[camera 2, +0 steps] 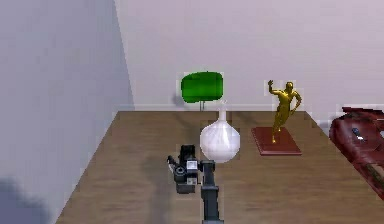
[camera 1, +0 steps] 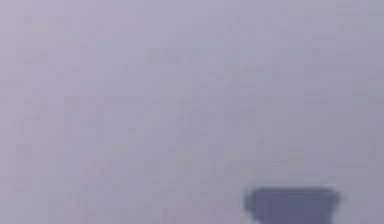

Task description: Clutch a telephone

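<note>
One gripper [camera 2: 181,167] near white round vase [camera 2: 220,141] on wood surface [camera 2: 130,150]; cannot tell whether holding anything.

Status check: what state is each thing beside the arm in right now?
vase: upright on the wood surface.
statue: upright on its base.
green thing: upright on a thin stand.
gripper: near the vase; cannot tell whether it holds anything.
</note>
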Motion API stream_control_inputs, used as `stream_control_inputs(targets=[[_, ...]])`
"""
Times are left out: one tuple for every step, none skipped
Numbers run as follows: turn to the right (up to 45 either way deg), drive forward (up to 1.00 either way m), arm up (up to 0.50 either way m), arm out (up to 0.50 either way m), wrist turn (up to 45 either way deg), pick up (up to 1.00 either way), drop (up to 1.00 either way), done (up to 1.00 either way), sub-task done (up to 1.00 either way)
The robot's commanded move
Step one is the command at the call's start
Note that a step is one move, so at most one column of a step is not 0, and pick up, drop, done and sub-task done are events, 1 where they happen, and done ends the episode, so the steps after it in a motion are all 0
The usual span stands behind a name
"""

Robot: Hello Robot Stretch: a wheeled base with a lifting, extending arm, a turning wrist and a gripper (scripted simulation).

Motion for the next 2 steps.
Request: stream_control_inputs(targets=[[0.0,0.0,0.1,0.0,0.0,0.0,0.0,0.0,0.0],[0.0,0.0,0.0,0.0,0.0,0.0,0.0,1.0,0.0]])
